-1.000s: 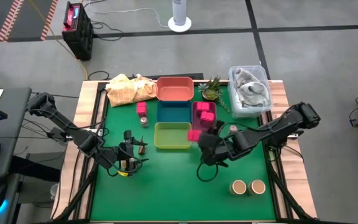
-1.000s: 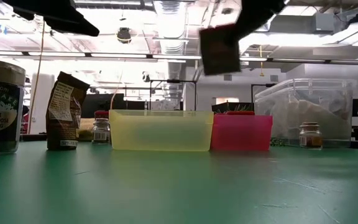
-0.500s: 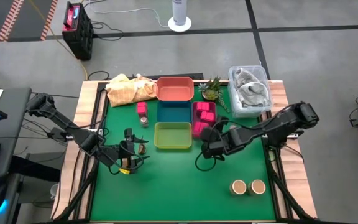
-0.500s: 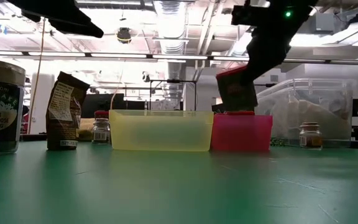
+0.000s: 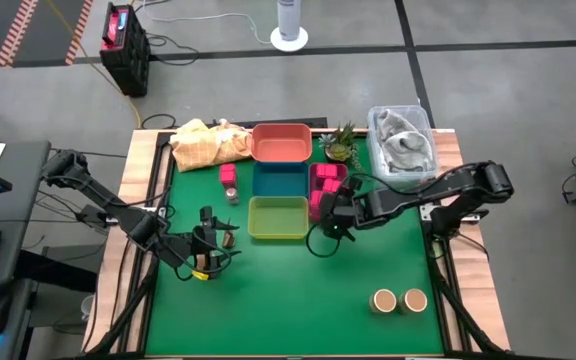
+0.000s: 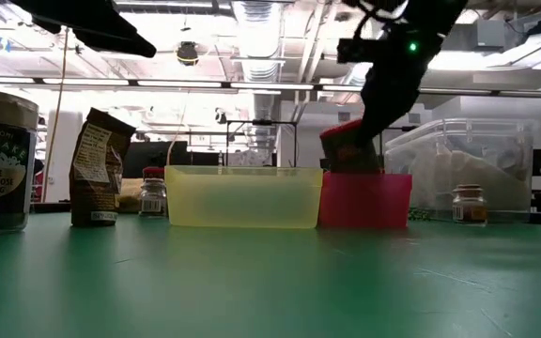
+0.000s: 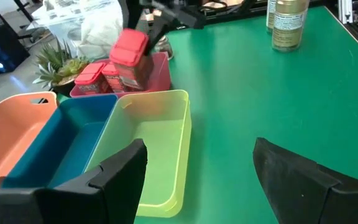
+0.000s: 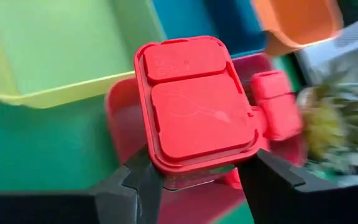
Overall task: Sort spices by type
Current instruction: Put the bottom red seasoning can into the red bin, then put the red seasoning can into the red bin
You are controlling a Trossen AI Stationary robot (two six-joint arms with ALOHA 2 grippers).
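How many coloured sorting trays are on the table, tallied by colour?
Orange tray: 1
Blue tray: 1
Yellow tray: 1
Pink tray: 1
Total: 4

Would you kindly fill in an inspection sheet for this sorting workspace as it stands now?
Surface: green mat on a wood-edged table.
Job's things: red-lidded spice box held over the pink tray, which already holds similar boxes; one more box on the mat; two tan-topped jars near the front edge.
Clutter: yellow cloth, small spiky plant, clear bin; orange tray, blue tray and yellow tray.
End effectors: right end effector shut on the spice box; left end effector open, over the mat near small jars.
Cables: cords on the floor behind the table.
Surroundings: workshop floor, black case, white stand base.
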